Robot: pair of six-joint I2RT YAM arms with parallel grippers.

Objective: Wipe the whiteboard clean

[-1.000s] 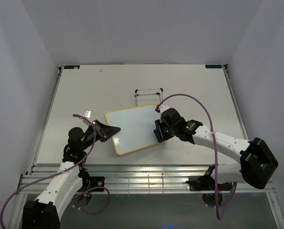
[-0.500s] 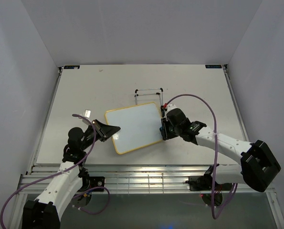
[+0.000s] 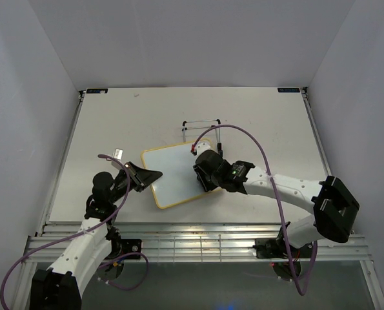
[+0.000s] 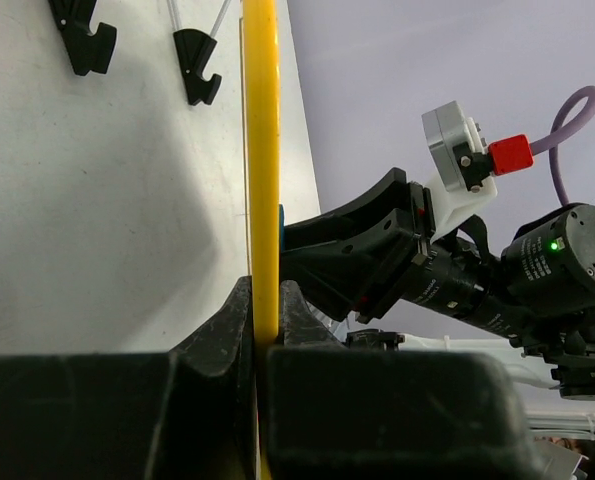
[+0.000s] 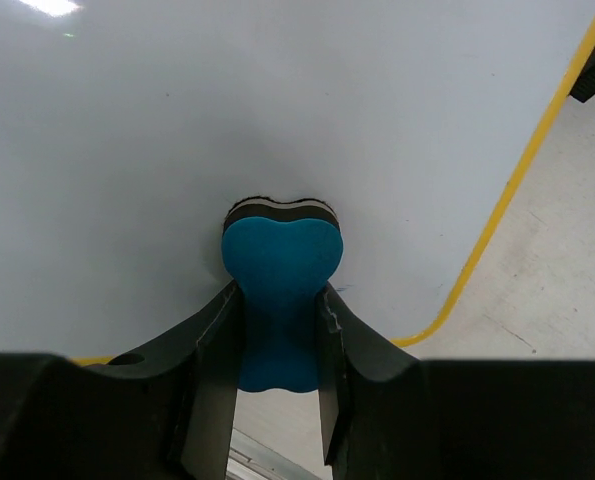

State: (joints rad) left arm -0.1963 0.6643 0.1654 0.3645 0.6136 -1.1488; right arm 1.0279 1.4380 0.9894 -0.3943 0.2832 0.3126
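Left wrist: whiteboard (image 4: 261,150) rim inside left claw (image 4: 265,302)

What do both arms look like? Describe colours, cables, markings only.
Left arm and right arm: white links, black joints, black fingers. A purple cable loops along each. The right wrist shows a green light and a red connector.

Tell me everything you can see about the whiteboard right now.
The whiteboard is a small rectangular panel with a glossy white face, rounded corners and a thin yellow frame. No writing shows on it. It lies askew on the table, its left edge clamped in the left gripper. The right gripper presses a blue eraser against its face, toward the right side.
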